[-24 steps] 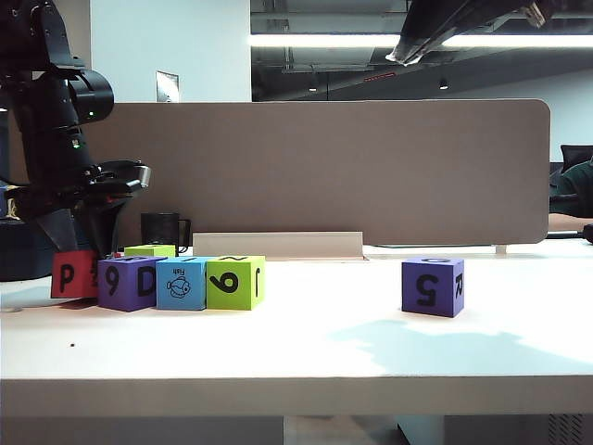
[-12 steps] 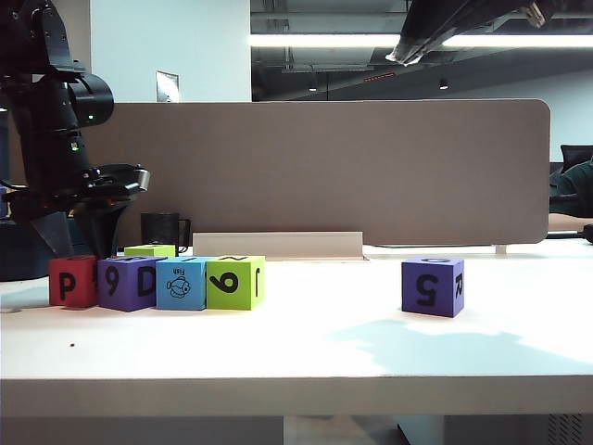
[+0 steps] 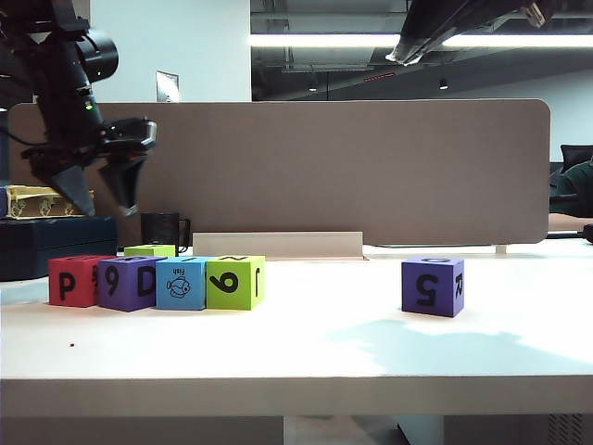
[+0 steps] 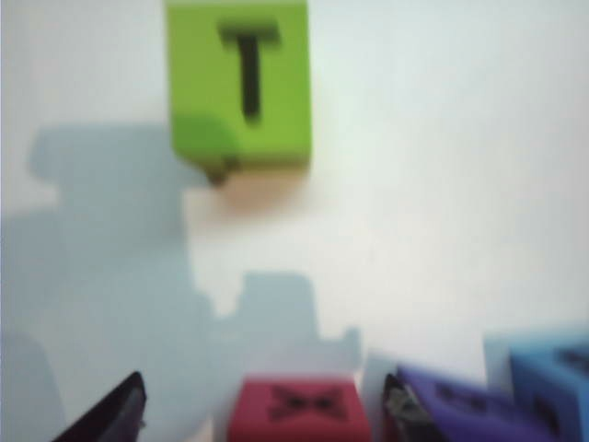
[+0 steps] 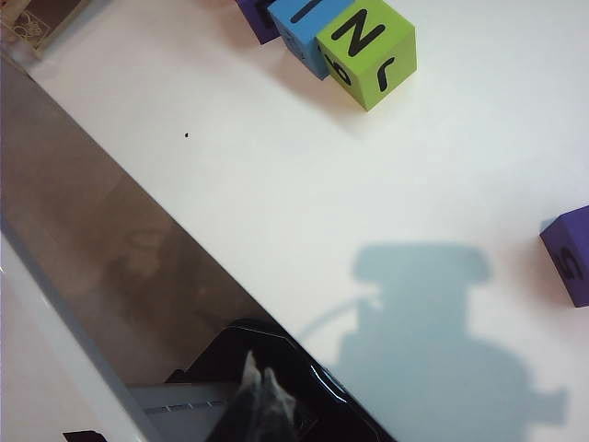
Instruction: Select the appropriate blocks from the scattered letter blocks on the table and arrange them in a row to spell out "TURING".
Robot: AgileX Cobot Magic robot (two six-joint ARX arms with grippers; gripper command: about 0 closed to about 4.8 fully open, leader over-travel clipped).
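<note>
Red block (image 3: 72, 280) just placed at 9 o'clock end of row on surface (image 3: 306, 343). Left gripper (image 3: 97, 190) above it, spread, empty. Right gripper (image 5: 260, 394) pressed together, parked. Next, likely: fetch lime T block (image 4: 239, 83) behind row.

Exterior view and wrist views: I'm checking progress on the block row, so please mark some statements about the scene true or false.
1. The red block sits at the left end of the row. True.
2. The left hand is gripping the red block. False: it hangs open above the row, holding nothing.
3. The purple block on the right touches the row. False: it stands apart, alone.
4. A lime green block showing T lies apart from the row. True.
5. The right hand is open. False: its jaws are shut, empty.
</note>
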